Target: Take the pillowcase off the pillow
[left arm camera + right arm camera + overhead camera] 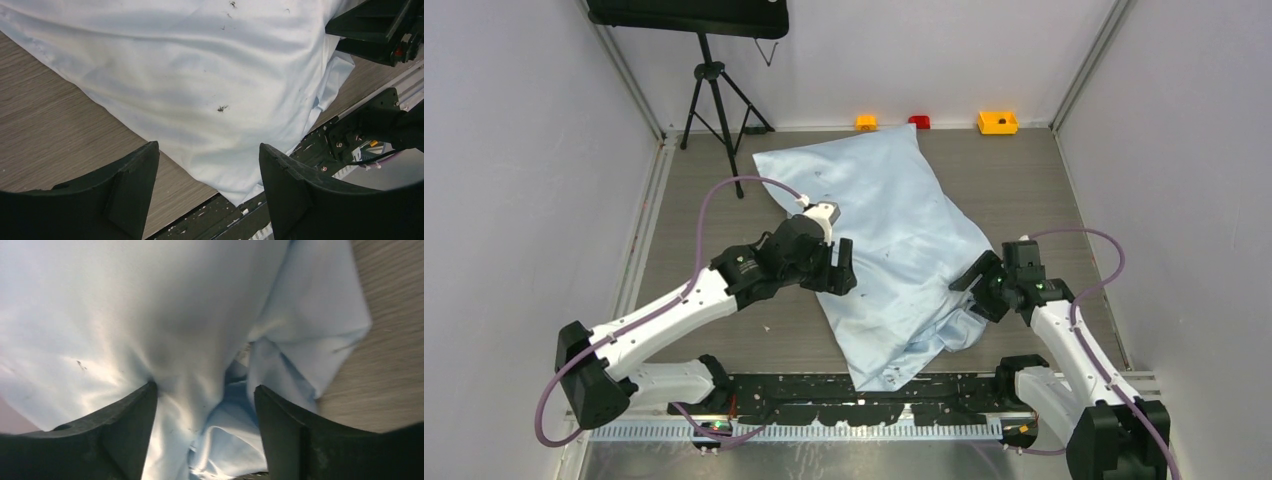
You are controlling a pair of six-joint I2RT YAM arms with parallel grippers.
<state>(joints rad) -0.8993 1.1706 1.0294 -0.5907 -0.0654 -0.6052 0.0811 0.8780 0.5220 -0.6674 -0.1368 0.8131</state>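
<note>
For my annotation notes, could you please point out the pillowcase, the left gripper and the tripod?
pillowcase (884, 210): top external view, on its smooth middle.
left gripper (207, 150): left wrist view, midway between its open fingertips.
tripod (711, 72): top external view, on the hub where its legs meet.

**No readable writing in any view**

No word, number, brand or sign can be read. A tiny mark sits on the black housing of the left arm (742, 263) and another on the right arm (1051, 290), both too small to make out. The pillowcase (894, 250) bears only dark specks, not letters.
</note>
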